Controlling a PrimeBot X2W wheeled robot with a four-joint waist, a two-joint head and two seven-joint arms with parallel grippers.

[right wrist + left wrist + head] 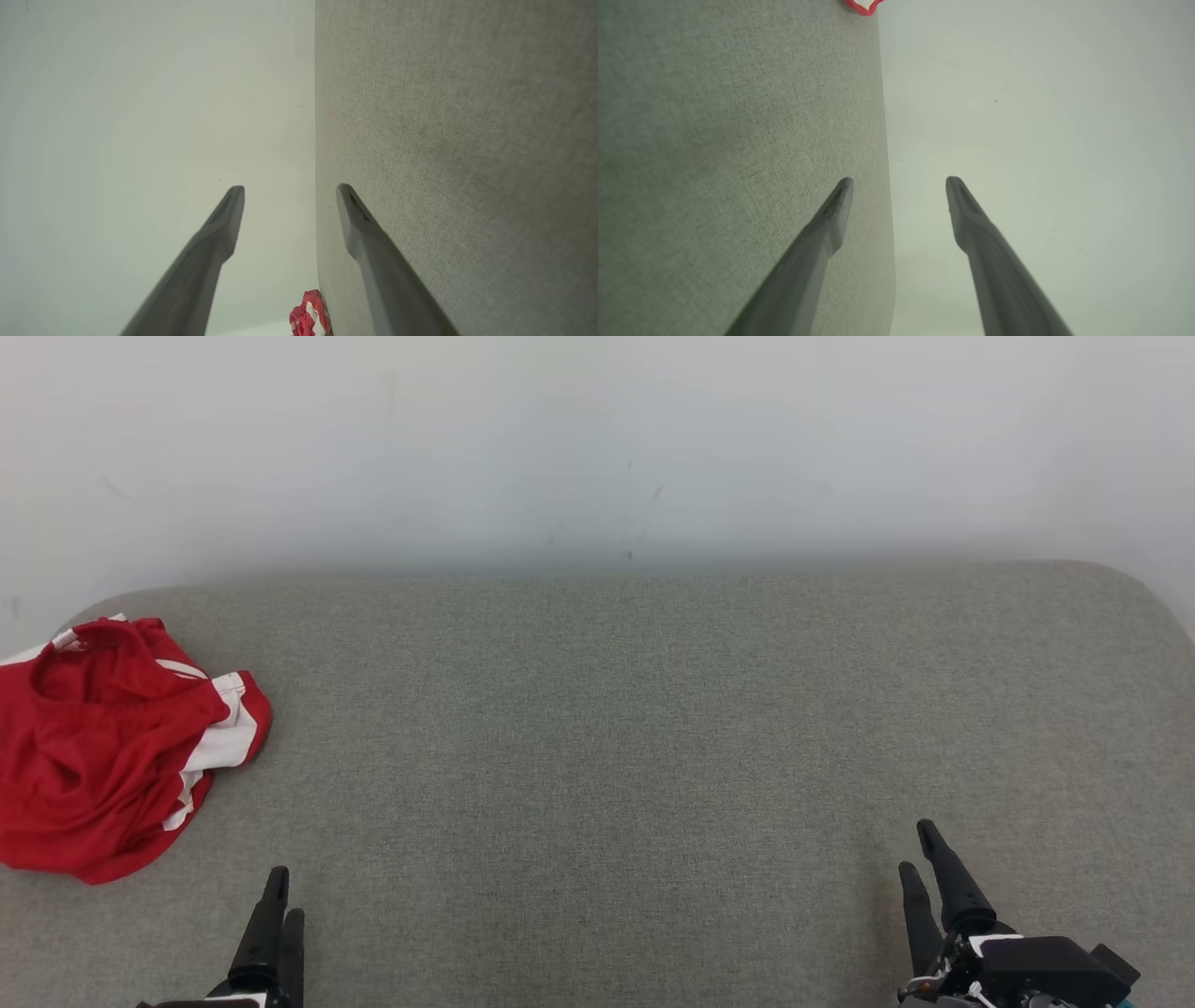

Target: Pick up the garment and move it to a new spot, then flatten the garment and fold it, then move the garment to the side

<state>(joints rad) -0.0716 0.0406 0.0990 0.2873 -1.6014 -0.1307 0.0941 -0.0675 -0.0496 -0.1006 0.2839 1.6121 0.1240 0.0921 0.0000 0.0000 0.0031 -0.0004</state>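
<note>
My left gripper [899, 181] has its two dark fingers spread wide, with only air between them. My right gripper [289, 188] stands just as wide and holds nothing either. From my head I see both low at the near edge of a grey fabric surface [597, 728], the left one at the lower left and the right one at the lower right, fingers pointing away from me.

The garment [103, 747] is red with white panels. It lies crumpled in a loose heap at the far left of the surface, ahead and to the left of my left gripper, near it but not touching. It is well apart from my right gripper.

A pale wall [597, 448] rises behind the surface.
</note>
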